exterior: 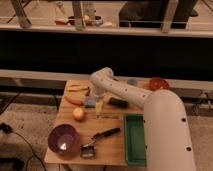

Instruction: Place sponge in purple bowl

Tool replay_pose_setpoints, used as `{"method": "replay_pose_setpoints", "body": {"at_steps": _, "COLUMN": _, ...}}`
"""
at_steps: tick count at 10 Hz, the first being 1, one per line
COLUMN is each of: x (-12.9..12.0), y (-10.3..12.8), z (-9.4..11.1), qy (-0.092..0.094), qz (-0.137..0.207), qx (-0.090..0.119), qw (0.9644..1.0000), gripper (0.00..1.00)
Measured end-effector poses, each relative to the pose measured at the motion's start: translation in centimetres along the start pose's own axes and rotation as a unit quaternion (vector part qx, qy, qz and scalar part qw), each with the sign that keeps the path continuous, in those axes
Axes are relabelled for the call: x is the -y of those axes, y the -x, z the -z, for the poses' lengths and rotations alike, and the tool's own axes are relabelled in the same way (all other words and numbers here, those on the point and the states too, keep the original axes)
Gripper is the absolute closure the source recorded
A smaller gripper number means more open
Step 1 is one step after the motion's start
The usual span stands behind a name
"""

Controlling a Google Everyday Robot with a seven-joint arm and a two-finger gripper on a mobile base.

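The sponge (89,102) is a small blue block on the wooden table, right of a carrot. My gripper (96,97) hangs from the white arm's wrist directly at the sponge's right edge, low over the table; I cannot tell whether it touches the sponge. The purple bowl (63,138) stands empty at the table's front left corner, well in front of the sponge. The black bar (118,103) lies just right of the gripper.
An orange fruit (78,113), a carrot (74,100) and a banana (79,88) lie left. A green tray (135,139) sits at the front right, a brush (98,139) in front, a red-orange bowl (158,83) and a grey-blue cup (132,81) at the back. My arm (160,120) covers the right side.
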Motion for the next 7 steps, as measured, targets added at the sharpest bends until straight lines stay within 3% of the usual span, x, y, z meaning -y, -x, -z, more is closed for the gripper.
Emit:
{"method": "replay_pose_setpoints", "body": {"at_steps": 3, "x": 0.2, "y": -0.4, "z": -1.5, "qy": 0.013, "qz": -0.001, "qx": -0.002, "qw": 0.9999, "gripper": 0.21}}
{"method": "replay_pose_setpoints", "body": {"at_steps": 5, "x": 0.4, "y": -0.4, "z": -2.0, "qy": 0.021, "qz": 0.000, "qx": -0.002, "qw": 0.9998, "gripper": 0.33}}
{"method": "replay_pose_setpoints", "body": {"at_steps": 7, "x": 0.4, "y": -0.4, "z": -1.8, "qy": 0.023, "qz": 0.001, "qx": -0.002, "qw": 0.9997, "gripper": 0.59}}
